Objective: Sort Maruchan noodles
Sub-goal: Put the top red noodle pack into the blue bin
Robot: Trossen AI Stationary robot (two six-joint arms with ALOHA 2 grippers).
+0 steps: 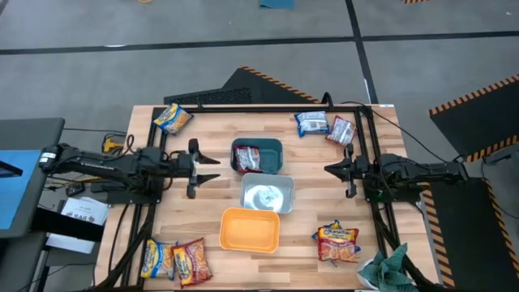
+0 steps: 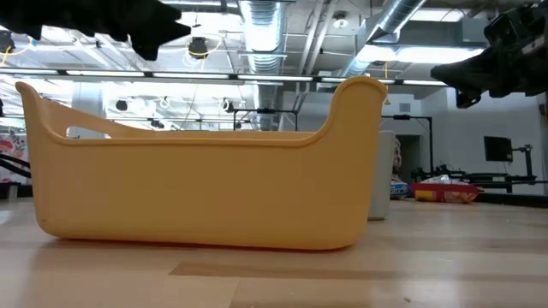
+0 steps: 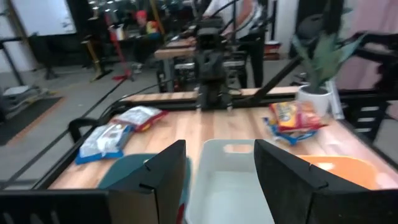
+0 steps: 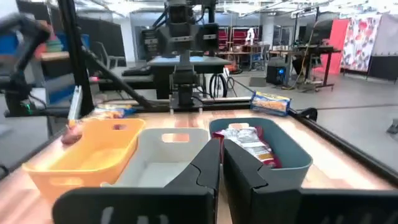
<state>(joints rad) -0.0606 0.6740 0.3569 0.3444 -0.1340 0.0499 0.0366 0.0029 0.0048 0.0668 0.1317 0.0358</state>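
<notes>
Three tubs stand in a row at the table's middle: teal [image 1: 274, 148], pale [image 1: 267, 195] and orange [image 1: 250, 229]. A red-silver packet [image 1: 248, 159] lies in the teal tub [image 4: 292, 152]. A yellow packet [image 1: 173, 118] lies far left. A blue-white packet [image 1: 311, 123] and a red-silver packet [image 1: 341, 130] lie far right. Two yellow-orange packets [image 1: 174, 260] lie near left, and two stacked packets near right. My left gripper [image 1: 217, 168] [image 3: 221, 180] hovers open, left of the tubs. My right gripper [image 1: 327, 169] [image 4: 221, 165] hovers shut, to their right.
A green plant in a white pot stands at the near right corner. Black frame rails run along the table's left, right and far sides. Bare wood lies between each gripper and the tubs. In the low view the orange tub [image 2: 205, 171] fills the foreground.
</notes>
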